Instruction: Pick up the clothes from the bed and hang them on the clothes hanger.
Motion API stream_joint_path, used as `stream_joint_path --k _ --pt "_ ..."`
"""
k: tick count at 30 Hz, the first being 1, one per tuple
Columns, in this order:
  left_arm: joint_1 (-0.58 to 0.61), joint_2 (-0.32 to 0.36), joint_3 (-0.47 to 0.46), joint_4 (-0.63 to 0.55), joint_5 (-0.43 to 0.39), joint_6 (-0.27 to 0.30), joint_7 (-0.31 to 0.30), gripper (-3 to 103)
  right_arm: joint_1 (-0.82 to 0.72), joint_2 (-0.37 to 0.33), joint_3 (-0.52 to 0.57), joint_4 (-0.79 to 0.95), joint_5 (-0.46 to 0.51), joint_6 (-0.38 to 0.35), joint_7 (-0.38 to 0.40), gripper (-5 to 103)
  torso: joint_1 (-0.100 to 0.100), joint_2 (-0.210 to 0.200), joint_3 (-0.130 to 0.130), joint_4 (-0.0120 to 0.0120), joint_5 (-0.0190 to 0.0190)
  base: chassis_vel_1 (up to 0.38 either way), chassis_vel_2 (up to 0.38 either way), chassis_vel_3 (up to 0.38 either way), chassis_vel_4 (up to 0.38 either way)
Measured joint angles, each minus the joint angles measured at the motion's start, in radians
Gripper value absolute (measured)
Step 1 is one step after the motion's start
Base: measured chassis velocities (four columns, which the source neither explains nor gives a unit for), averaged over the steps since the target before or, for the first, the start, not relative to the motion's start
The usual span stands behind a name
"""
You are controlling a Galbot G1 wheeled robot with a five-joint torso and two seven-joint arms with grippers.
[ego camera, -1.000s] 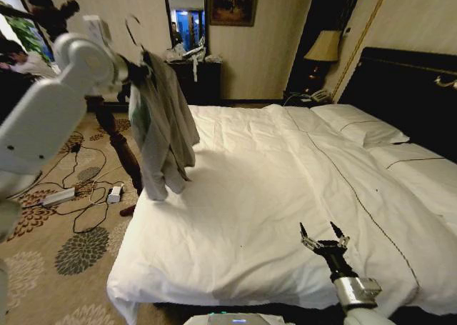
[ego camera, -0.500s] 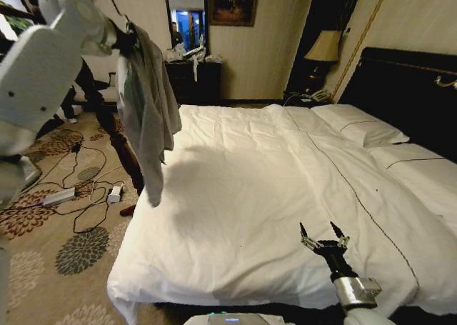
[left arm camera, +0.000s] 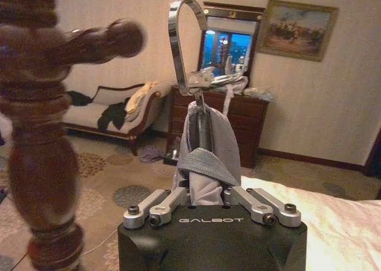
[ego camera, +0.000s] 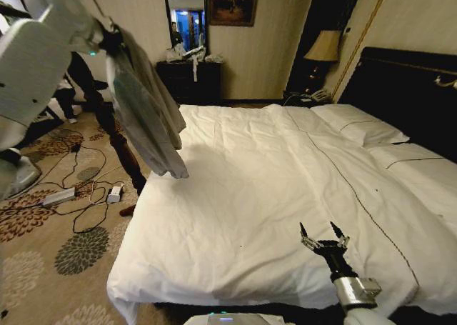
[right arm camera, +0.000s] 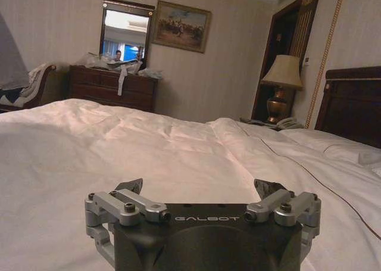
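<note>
- The hanging step was judged to be in hand: the shirt point(ego camera: 146, 111) was already on the hanger point(left arm camera: 183, 44) and held well clear of the bed point(ego camera: 285, 196), off its 9 o'clock edge and above the carpet.
- The left gripper point(ego camera: 107, 41) was seen at about 10 o'clock in the head view, raised high; in the left wrist view it was pinching the shirt's collar just under the wire hook, its fingers pressed in against the grey cloth.
- A dark wooden post point(left arm camera: 41, 134) with a knobbed peg point(left arm camera: 110, 39) was seen close beside the hook, not touching it.
- The next move was judged to call for the hook's open side to be brought over the peg and lowered, with the cloth kept clear of the post.
- The shirt's long axis was seen running from 11 o'clock at the collar down to 5 o'clock at the hem, tilted off vertical; the hook pointed up.
- The right gripper point(ego camera: 323, 238) was parked low over the bed's near side at 5 o'clock, its fingers spread and empty.
</note>
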State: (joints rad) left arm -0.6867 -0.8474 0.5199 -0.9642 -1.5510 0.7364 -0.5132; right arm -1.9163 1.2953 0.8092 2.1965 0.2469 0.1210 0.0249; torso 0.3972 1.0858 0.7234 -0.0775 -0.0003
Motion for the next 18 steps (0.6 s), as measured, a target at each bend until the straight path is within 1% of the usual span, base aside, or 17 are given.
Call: stream_joint_path --k 5,8,9,11,15,18 --pt "0.008 0.020 -0.017 0.003 0.002 0.000 -0.001 16 0.000 0.000 0.000 0.000 0.000 0.000 0.000 100 0.000 0.000 0.000 -0.0009 0.0005 0.000 0.000 0.000 0.000" --pt "0.004 0.032 -0.017 0.008 0.001 0.000 0.002 16 0.000 0.000 0.000 0.000 0.000 0.000 0.000 100 0.000 0.000 0.000 -0.0005 0.0004 0.000 0.000 0.000 0.000" --pt "0.000 0.043 -0.018 0.010 0.000 -0.001 0.020 16 0.000 0.000 0.000 0.000 0.000 0.000 0.000 100 0.000 0.000 0.000 0.0000 0.0001 0.000 0.000 0.000 0.000" --pt "-0.001 0.055 -0.021 0.004 -0.001 -0.001 0.031 16 0.000 0.000 0.000 0.000 0.000 0.000 0.000 100 0.000 0.000 0.000 0.0000 0.0000 0.000 0.000 0.000 0.000" --pt "-0.001 0.068 -0.025 0.003 -0.005 -0.001 0.031 16 0.000 0.000 0.000 0.000 0.000 0.000 0.000 100 0.000 0.000 0.000 -0.0007 0.0005 0.000 0.000 0.000 0.000" --pt "-0.001 0.070 -0.024 0.018 -0.005 -0.001 0.038 16 0.000 0.000 0.000 0.000 0.000 0.000 0.000 100 0.000 0.000 0.000 -0.0004 0.0002 0.000 0.000 0.000 0.000"
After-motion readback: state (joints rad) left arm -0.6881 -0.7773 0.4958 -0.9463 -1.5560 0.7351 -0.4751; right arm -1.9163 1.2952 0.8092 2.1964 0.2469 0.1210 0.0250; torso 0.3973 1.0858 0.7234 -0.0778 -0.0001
